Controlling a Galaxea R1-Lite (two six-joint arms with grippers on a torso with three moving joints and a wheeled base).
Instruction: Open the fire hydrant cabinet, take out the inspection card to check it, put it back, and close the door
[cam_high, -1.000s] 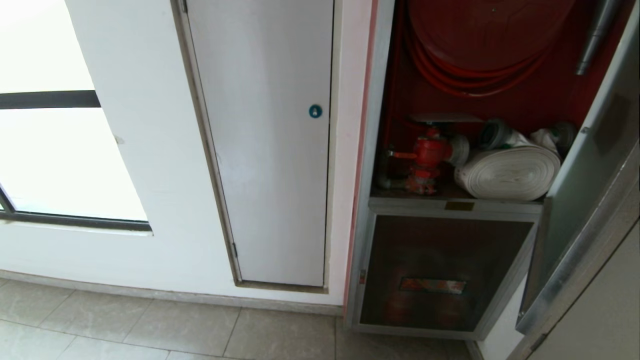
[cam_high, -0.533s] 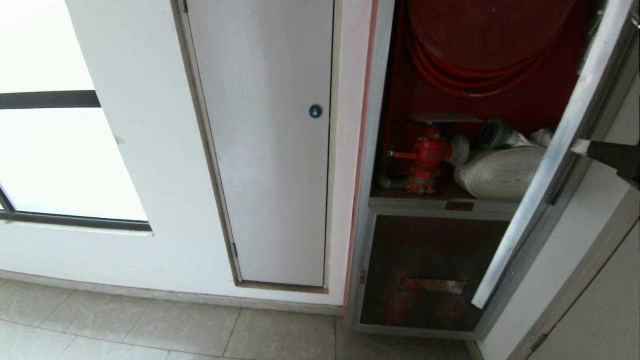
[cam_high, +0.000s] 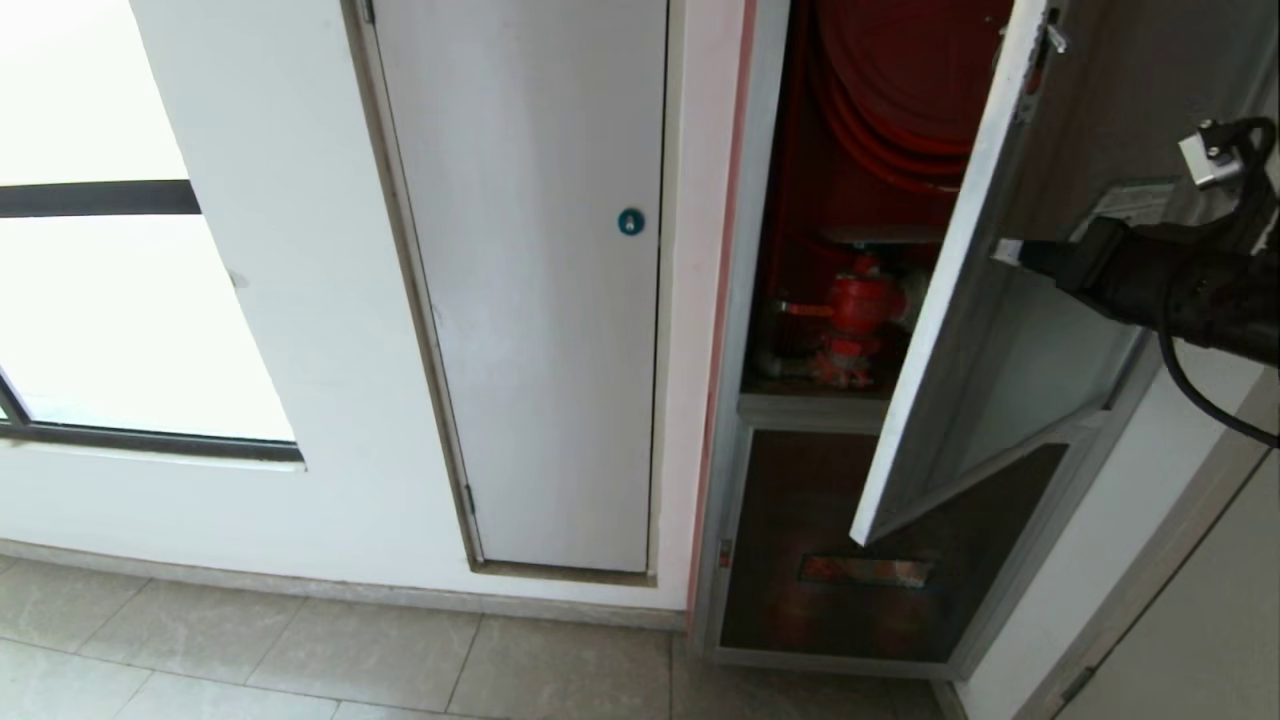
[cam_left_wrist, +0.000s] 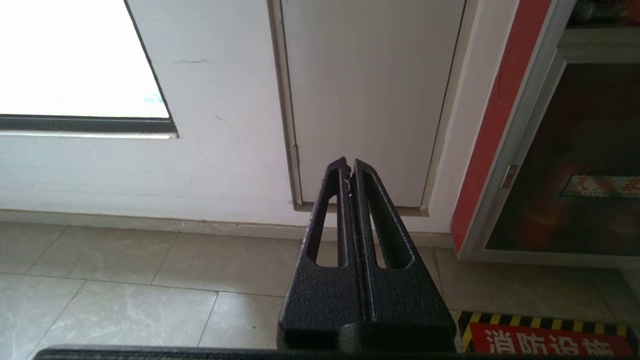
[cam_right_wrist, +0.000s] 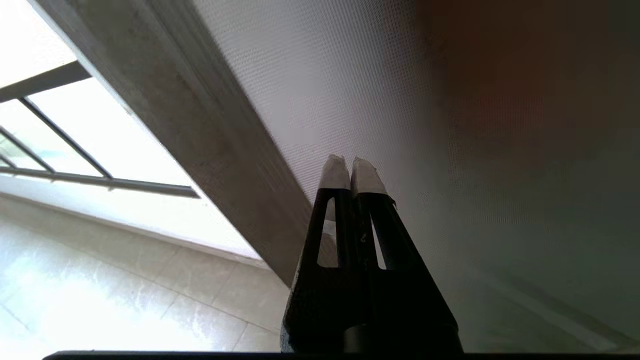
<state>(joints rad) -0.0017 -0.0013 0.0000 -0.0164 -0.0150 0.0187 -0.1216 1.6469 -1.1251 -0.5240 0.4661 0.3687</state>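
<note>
The fire hydrant cabinet (cam_high: 735, 300) stands at the right of the head view, its red interior partly showing. The door (cam_high: 1000, 380), tinted glass in a silver frame, hangs half-swung across the opening. In the gap I see the red valve (cam_high: 850, 300) and part of the red hose reel (cam_high: 900, 80). A thin flat pale sheet, the inspection card (cam_high: 880, 236), lies just above the valve. My right gripper (cam_high: 1005, 250) is shut, its white-taped tips (cam_right_wrist: 334, 172) against the door's outer face. My left gripper (cam_left_wrist: 348, 167) is shut and empty, well above the floor.
A plain white panel with a blue round lock (cam_high: 630, 222) is left of the cabinet, and a bright window (cam_high: 100, 300) further left. A smaller dark glass panel (cam_high: 800, 520) sits below the shelf. A red floor sign with hazard stripes (cam_left_wrist: 550, 340) lies before the cabinet.
The door has swung left across the opening and now covers the rolled white hose. My right arm has come in from the right with its tips on the door.
</note>
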